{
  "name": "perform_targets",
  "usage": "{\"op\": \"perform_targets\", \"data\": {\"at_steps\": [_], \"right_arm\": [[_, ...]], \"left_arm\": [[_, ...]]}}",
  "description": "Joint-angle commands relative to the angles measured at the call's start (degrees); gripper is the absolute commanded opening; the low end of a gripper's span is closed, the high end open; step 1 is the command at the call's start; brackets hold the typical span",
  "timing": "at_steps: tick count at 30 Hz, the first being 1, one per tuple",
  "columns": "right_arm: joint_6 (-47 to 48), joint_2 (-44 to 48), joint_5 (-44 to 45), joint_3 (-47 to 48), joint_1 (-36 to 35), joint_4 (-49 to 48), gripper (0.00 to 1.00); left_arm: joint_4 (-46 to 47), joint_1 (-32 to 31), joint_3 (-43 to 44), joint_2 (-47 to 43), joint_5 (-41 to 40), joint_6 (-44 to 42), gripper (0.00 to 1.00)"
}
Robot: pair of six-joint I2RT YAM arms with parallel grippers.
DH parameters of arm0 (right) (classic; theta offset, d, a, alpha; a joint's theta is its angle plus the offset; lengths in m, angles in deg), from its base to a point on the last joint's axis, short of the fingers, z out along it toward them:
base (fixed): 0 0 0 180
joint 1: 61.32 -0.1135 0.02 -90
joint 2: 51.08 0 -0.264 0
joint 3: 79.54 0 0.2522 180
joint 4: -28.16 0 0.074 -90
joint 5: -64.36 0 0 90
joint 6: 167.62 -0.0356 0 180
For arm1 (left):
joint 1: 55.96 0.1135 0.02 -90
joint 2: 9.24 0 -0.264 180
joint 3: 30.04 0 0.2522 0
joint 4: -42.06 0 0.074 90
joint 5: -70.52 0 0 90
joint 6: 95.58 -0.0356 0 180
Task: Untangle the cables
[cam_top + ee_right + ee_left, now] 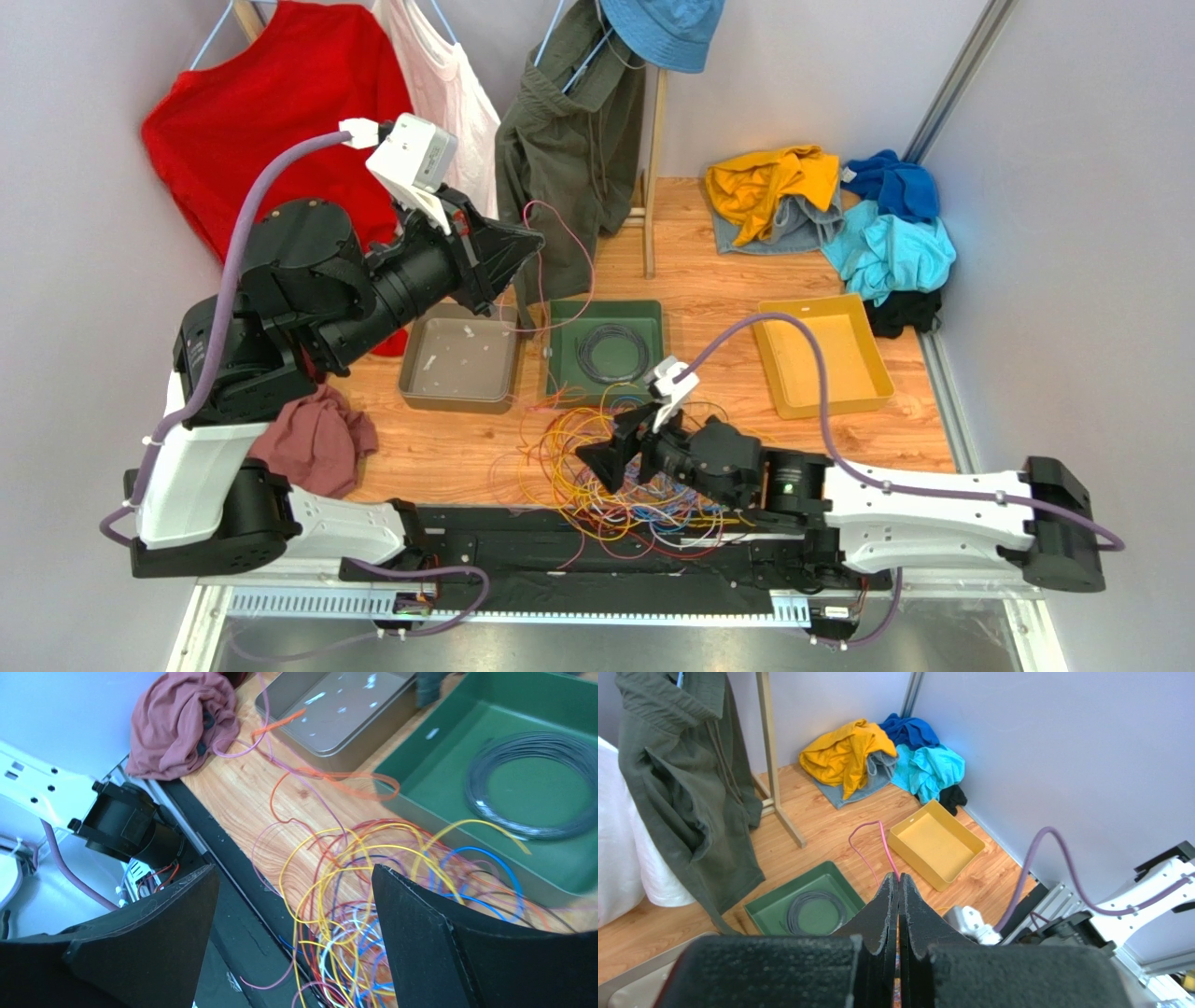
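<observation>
Top external view, read left to right: the left arm [323, 294] is raised above the tabletop [463, 448], and the left jaws are pressed fully together on a pink strand [889, 847], which loops up from their tips and falls back toward the table. Below it sit a grey tray [459, 361] and a green tray [561, 367] holding a dark coil [613, 353]. The cables [631, 483] lie in one loose tangle on the tabletop just in front of the green tray, with yellow, red, blue and white loops crossing each other. An orange strand [330, 777] trails out toward the grey tray. The right jaws stand wide apart directly above the tangle, holding nothing. A yellow tray [824, 353] lies further right. Handling: each strand looks very light, thin and limp, with smooth insulation likely to slide through a weak pinch. Strands snag on their neighbours, so a fast pull may drag the whole mass. Take hold on a free end or an outlying loop at the tangle's edge, not in the dense centre, and pinch one strand only.
</observation>
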Motion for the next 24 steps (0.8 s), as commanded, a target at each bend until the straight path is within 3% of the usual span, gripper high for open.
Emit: {"op": "perform_targets", "data": {"at_steps": [1,9,14,19,24], "right_arm": [[1.74,-7.55,-2.15,0.49,-0.57,-14.56,0.85],[2.89,-21.36,2.49,5.33,-0.57,-21.78,0.85],[2.44,-21.29,2.60,2.43,-0.57,-30.83,0.88],[1.31,-22.35,2.32,2.60,-0.57,-32.33,0.88],[-0.19,-17.34,6.20,-1.96,-0.22,-33.21,0.89]], "left_arm": [[0.10,-0.28,2.06,-0.16,1.66,-0.20,0.00],[0.18,-0.54,2.32,-0.86,3.51,0.51,0.00],[0.10,-0.81,0.66,-2.18,4.83,0.86,0.00],[0.45,-0.90,-1.71,-2.71,6.23,1.65,0.00],[0.62,-1.25,-3.03,-3.59,6.50,1.83,0.00]]}}
